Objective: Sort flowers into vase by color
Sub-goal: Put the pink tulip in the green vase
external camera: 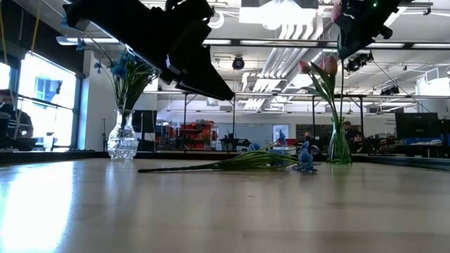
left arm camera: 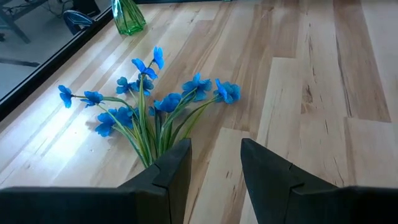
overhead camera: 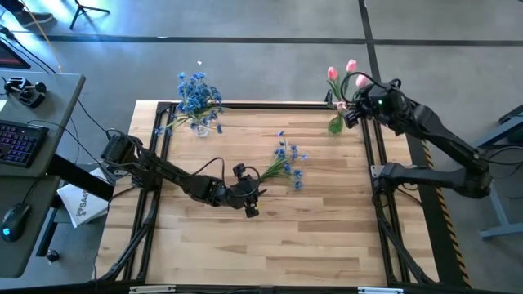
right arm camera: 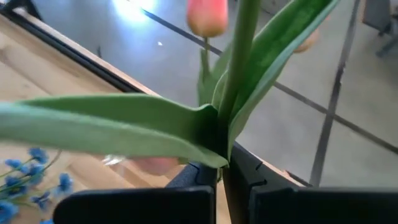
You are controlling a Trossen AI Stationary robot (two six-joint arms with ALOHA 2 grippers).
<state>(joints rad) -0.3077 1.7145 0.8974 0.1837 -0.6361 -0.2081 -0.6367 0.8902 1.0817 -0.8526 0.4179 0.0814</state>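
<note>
A bunch of blue flowers [overhead camera: 288, 161] lies flat on the wooden table, blossoms toward the right. My left gripper [left arm camera: 214, 168] hovers open above its stem ends [left arm camera: 146, 152], with nothing between the fingers. A clear vase [overhead camera: 198, 124] at the far left holds more blue flowers [overhead camera: 194, 88]. A green vase [overhead camera: 336, 124] at the far right holds pink tulips [overhead camera: 332, 73]. My right gripper [right arm camera: 221, 171] is up beside those tulips, shut on a green tulip stem. The held tulip's head is out of the right wrist view. My right gripper pinches a tulip's stem [right arm camera: 219, 146] between its two fingers, just below where the long leaves [right arm camera: 112, 124] branch off. The fingers lie across the stem, which stands roughly upright and is held high above the table. Its lower end is hidden behind the gripper.
The table has a black frame rail [overhead camera: 245, 104] along its far edge, close behind both vases. A desk with a keyboard [overhead camera: 20, 143] and mouse stands off the table's left side. Bare wood [overhead camera: 310, 237] stretches across the near half.
</note>
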